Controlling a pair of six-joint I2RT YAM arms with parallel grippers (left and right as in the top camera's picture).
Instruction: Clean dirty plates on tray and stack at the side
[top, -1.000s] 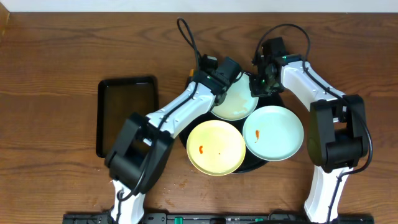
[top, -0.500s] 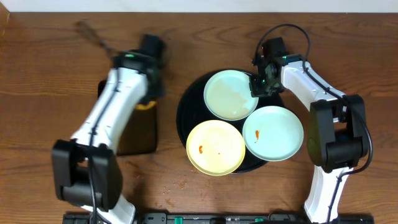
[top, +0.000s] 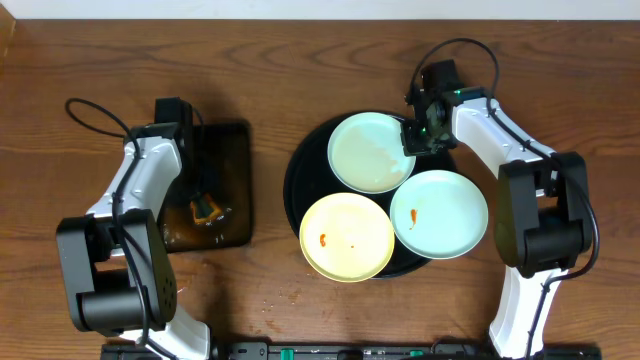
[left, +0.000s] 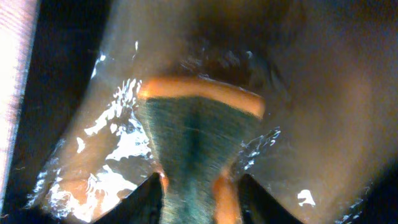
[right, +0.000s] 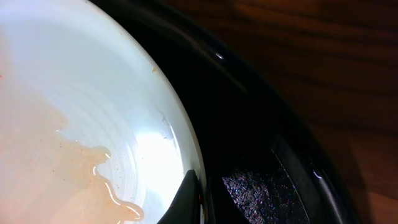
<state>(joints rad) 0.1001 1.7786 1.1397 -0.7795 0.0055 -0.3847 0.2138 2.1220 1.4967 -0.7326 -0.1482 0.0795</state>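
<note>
Three plates lie on the round black tray (top: 298, 185): a mint-blue plate (top: 368, 152) at the back with a wet pale-orange film, a yellow plate (top: 347, 237) and a second mint-blue plate (top: 440, 215), each with small orange-red smears. My right gripper (top: 417, 136) is shut on the back plate's right rim. In the right wrist view one finger (right: 189, 200) lies on that plate (right: 93, 81) above the tray (right: 249, 149). My left gripper (top: 203, 205) is opening on an orange and green sponge (left: 196, 134), with the fingertips (left: 198, 190) low over the wet rectangular tray.
The smaller rectangular black tray (top: 232, 150) sits at the left and holds shallow water (left: 112, 143). Bare wooden table (top: 320, 60) lies behind and around both trays. Cables loop behind each arm.
My left arm has swung from the back plate on the round tray over to the rectangular tray, carrying the sponge. The right arm and the plates have not moved.
</note>
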